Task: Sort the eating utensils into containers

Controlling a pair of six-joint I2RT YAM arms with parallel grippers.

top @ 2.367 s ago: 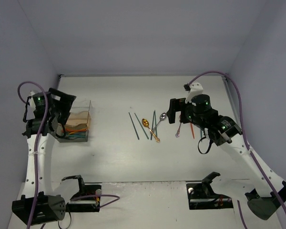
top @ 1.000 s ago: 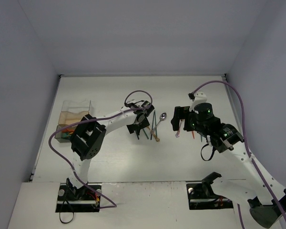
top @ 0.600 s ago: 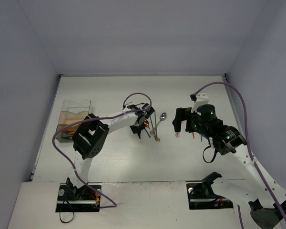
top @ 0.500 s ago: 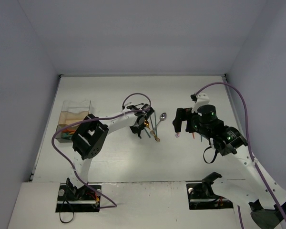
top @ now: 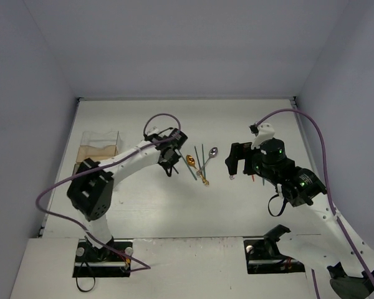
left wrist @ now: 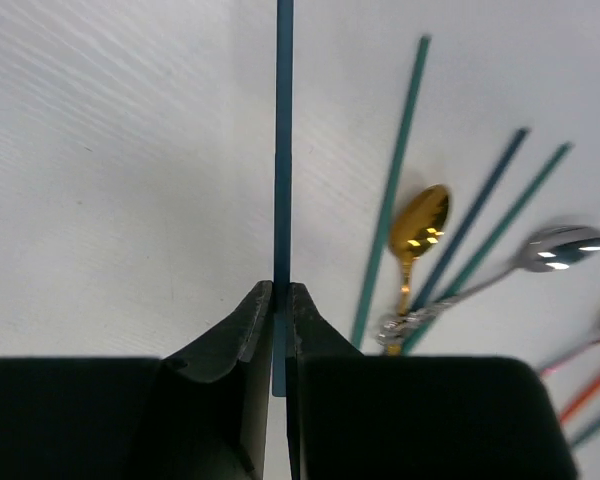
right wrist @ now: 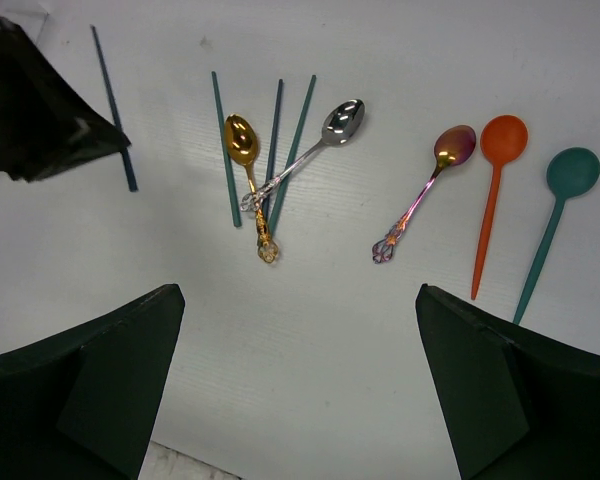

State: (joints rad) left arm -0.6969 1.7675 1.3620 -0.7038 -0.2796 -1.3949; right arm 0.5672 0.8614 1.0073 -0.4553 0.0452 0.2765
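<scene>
At table centre, dark teal chopstick (left wrist: 283, 150) pinched between closed jaws of left gripper (left wrist: 280, 292); gold spoon (left wrist: 420, 222) seen at 3 o'clock. Right gripper (right wrist: 298, 390) spread wide, nothing held.

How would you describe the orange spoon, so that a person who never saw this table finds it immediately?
On the white table, right of the bundle of teal sticks, three spoons lie side by side. The orange spoon is the middle one, between a shiny purple spoon and a teal spoon. Only it is plain orange.
</scene>
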